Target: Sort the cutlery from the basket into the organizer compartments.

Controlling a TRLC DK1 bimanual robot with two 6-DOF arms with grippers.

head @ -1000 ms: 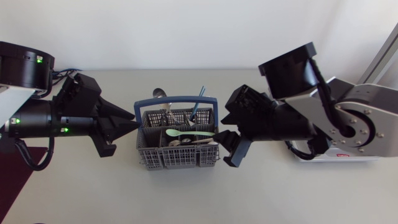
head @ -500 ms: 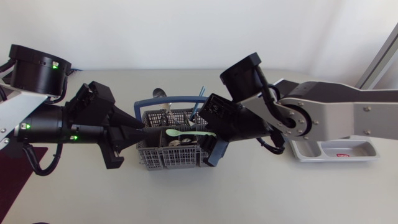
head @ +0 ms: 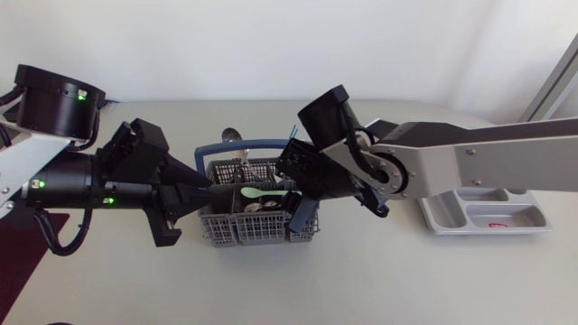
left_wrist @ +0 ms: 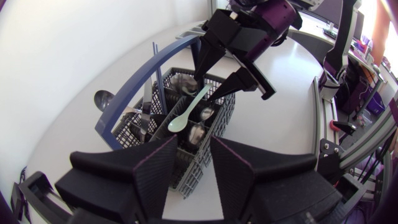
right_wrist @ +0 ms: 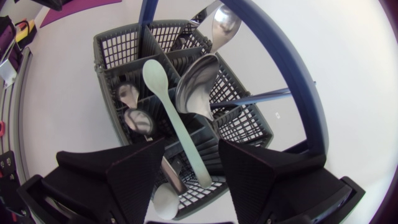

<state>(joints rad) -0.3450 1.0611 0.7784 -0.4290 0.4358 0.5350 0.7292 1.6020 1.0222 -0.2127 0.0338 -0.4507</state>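
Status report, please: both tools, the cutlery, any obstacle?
Left tool open at basket edge. Right tool open, straddling green spoon. Blue handle close beside it.

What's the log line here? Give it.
left fingers: open, at basket | right fingers: open, over green spoon | nothing grasped

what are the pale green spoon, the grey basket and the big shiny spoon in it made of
Pale green spoon: likely plastic, since it looks matte and evenly coloured. Grey lattice basket: moulded plastic, judging by its dull mesh walls. Large silver spoon: probably polished steel, as its bowl mirrors its surroundings.
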